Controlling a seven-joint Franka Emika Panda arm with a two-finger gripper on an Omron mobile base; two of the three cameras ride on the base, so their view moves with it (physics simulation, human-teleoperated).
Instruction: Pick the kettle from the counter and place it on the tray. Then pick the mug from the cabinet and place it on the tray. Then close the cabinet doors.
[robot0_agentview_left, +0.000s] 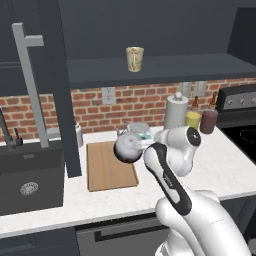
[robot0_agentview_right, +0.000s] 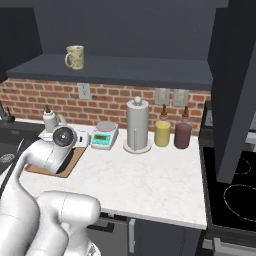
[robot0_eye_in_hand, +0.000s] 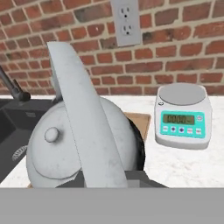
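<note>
My gripper (robot0_agentview_left: 142, 144) is shut on the kettle (robot0_agentview_left: 127, 148), a round silver-grey pot held off the counter (robot0_agentview_left: 210, 170) at the far right corner of the tray (robot0_agentview_left: 107, 170). Close up in the hand view, the kettle (robot0_eye_in_hand: 65, 148) has its wide arched handle (robot0_eye_in_hand: 83, 118) rising in front, and a strip of the tray (robot0_eye_in_hand: 141, 120) shows behind it. The beige mug (robot0_agentview_left: 134, 59) (robot0_agentview_right: 75, 56) stands on the shelf of the open cabinet (robot0_agentview_left: 165, 67). One cabinet door (robot0_agentview_left: 62, 85) stands open on the left with its bar handle (robot0_agentview_left: 29, 85); the other door (robot0_agentview_right: 235, 85) stands open on the right.
A white-and-teal scale (robot0_eye_in_hand: 181, 116) (robot0_agentview_right: 104, 135) sits right of the tray. A paper-towel roll (robot0_agentview_right: 137, 125), a yellow canister (robot0_agentview_right: 162, 133) and a dark red canister (robot0_agentview_right: 183, 135) stand by the brick wall. The sink (robot0_agentview_left: 30, 180) lies left, a soap bottle (robot0_agentview_right: 49, 119) behind the arm, the stove (robot0_agentview_right: 235, 195) right.
</note>
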